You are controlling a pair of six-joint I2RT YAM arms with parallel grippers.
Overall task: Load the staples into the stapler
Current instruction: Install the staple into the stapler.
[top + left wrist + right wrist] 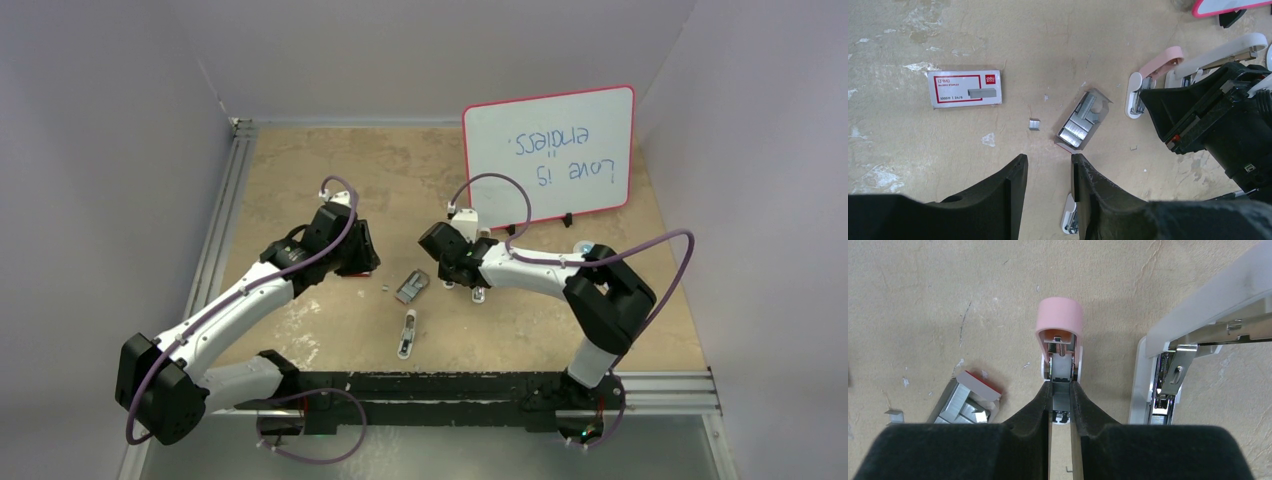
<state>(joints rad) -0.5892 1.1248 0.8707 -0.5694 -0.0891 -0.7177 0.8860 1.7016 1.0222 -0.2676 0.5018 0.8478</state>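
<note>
Left wrist view puts the staples [1079, 126] in the middle of the frame, lying in rows in their little grey tray [1099, 98]. A loose bit [1034, 124] lies just beside the tray, toward the left of the frame. The left gripper [1048, 172] hangs low in the frame, near the tray, its jaws partly apart with nothing between them. In the right wrist view the right gripper [1060, 392] is pinched tight on a strip of staples over the open pink stapler [1058, 315] at the middle of the frame. I think the thin strips can slip or snap into bits if the jaws squeeze crooked. The tray can slide if it gets bumped. The strip may twist in that small pinch.
</note>
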